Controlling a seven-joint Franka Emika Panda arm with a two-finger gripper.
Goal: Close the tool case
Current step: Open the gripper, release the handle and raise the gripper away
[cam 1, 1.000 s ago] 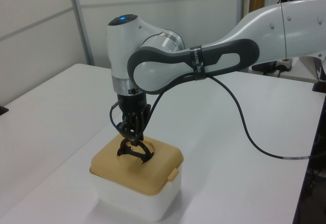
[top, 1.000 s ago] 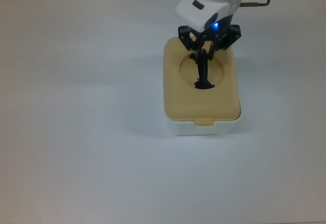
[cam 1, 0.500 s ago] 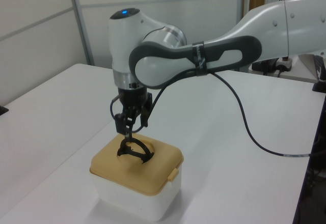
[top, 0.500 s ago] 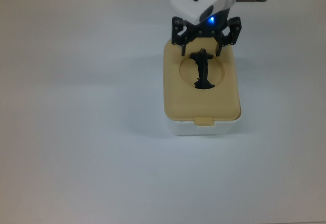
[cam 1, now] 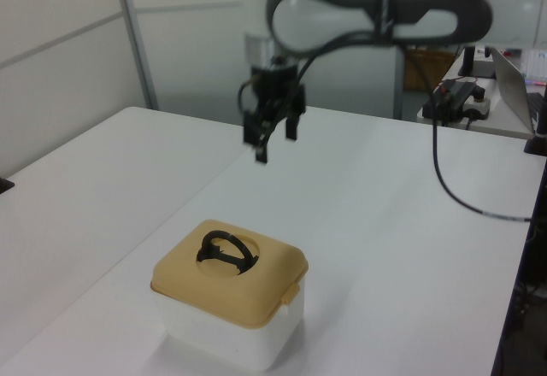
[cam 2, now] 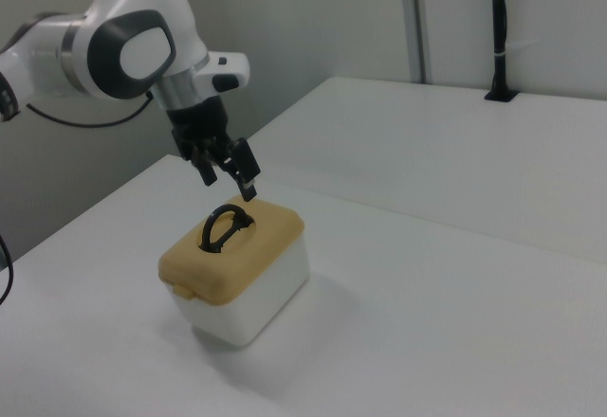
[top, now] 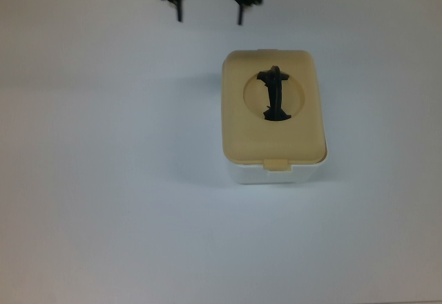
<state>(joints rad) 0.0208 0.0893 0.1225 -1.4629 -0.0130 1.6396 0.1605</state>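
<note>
The tool case is a white box (top: 273, 175) with a tan lid (top: 302, 128) lying flat on top of it. A black handle (top: 275, 95) stands upright in the lid's round recess. The case also shows in the left view (cam 1: 224, 335) and the right view (cam 2: 261, 297). My gripper (top: 209, 8) hangs open and empty well above the table, off toward the top view's upper left of the case. In the left view the gripper (cam 1: 274, 139) is high above and behind the lid (cam 1: 256, 295). In the right view the gripper (cam 2: 229, 182) is just above the handle (cam 2: 222, 226), clear of it.
The case stands alone on a white table (top: 103, 179). A black cable (cam 1: 466, 196) trails from the arm over the left view's right side, near a laptop (cam 1: 515, 70). A black post (cam 2: 499, 28) stands at the table's far edge in the right view.
The gripper let go of the handle, opened wide, rose and moved away toward the top view's upper left. The lid and handle stayed in place on the box.
</note>
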